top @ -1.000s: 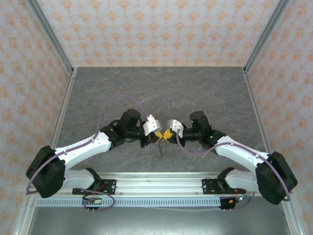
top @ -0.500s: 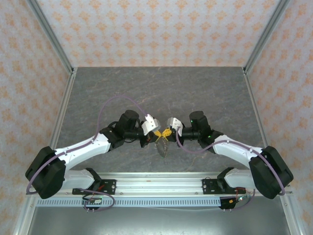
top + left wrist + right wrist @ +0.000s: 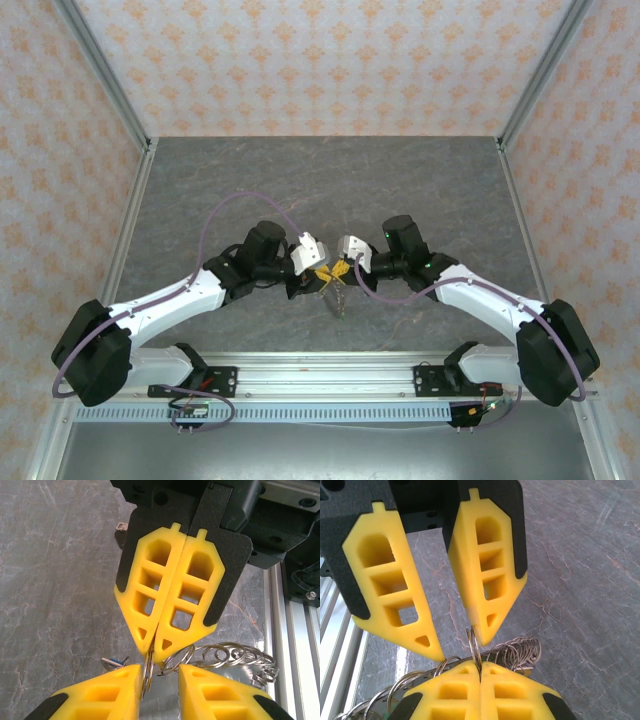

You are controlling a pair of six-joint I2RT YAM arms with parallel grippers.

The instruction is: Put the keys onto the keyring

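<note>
Grey marbled table point(image 3: 330, 180), orange-patterned walls point(image 3: 320, 60) on three sides, aluminium rail point(image 3: 320, 385) along the near edge. Left arm point(image 3: 190, 295) reaches in towards centre, and the left claw point(image 3: 318, 270) is spread. The right wrist view shows its two yellow fingers point(image 3: 390, 585) clearly apart, tips pointing down at the ring. The keyring point(image 3: 148, 672) is held up off the table between the two claws, standing on edge. In the left wrist view it runs through the gap between the left claw's fingers, close to the inner face of one of them; can't tell if it touches. A blue key point(image 3: 114, 662) pokes out just left of the ring and low, only partly visible. A string of small metal rings point(image 3: 230, 656) trails off to the other side and hangs below the claws. From above, the bundle dangles just under the meeting point, over the near-centre of the table. Right claw point(image 3: 480, 669) is pressed together, pinching the keyring's wire right at its fingertips, facing the left claw tip to tip. Right arm point(image 3: 480, 300) mirrors the left, coming in from the right.
</note>
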